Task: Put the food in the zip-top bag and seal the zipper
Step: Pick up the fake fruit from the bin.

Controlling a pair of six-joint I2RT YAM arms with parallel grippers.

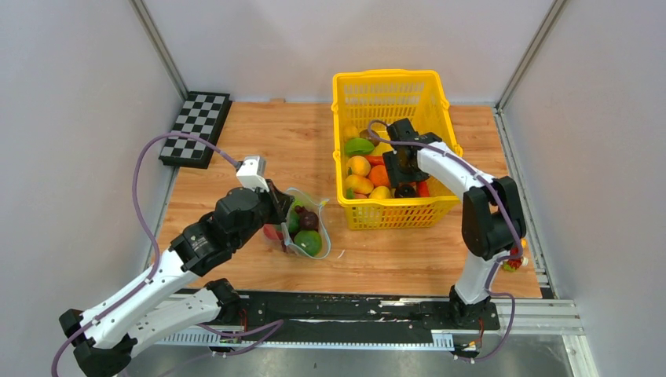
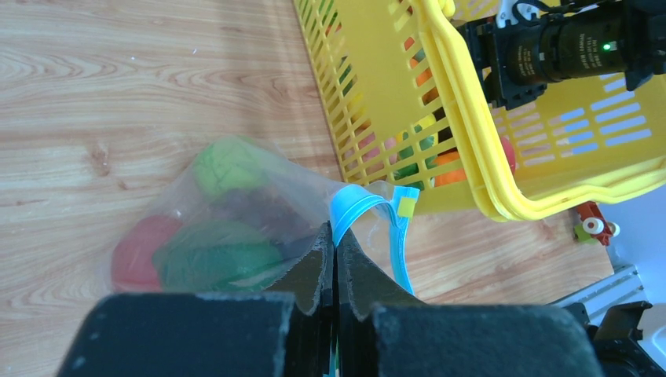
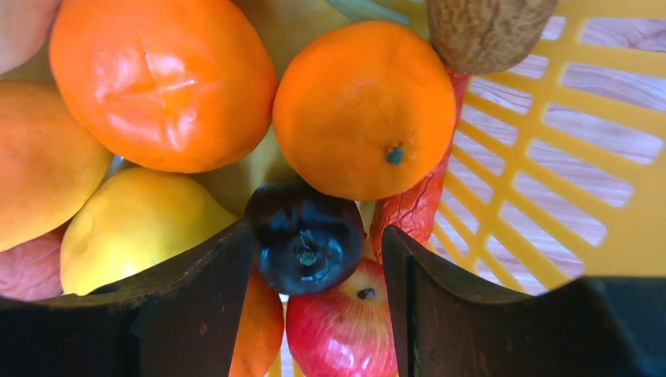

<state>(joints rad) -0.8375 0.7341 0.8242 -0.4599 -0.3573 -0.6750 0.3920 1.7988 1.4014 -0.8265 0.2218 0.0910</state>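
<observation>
The clear zip-top bag [image 1: 308, 232] lies on the wooden table left of the yellow basket, holding a green fruit [image 1: 308, 243], a dark one and a red one. My left gripper [image 1: 284, 210] is shut on the bag's mouth. In the left wrist view the gripper [image 2: 336, 236] pinches the teal-blue zipper [image 2: 357, 206], which loops up open beside the fingers. My right gripper [image 1: 404, 187] is down inside the basket. In the right wrist view it [image 3: 318, 230] is open around a dark plum [image 3: 306, 236], above a red apple [image 3: 342, 330].
The yellow mesh basket [image 1: 385, 85] stands at the back centre, full of oranges [image 3: 363, 106], yellow fruit [image 3: 129, 228] and other food. A checkerboard [image 1: 196, 126] lies at the back left. A small red-green item [image 1: 514, 261] sits at the table's right edge.
</observation>
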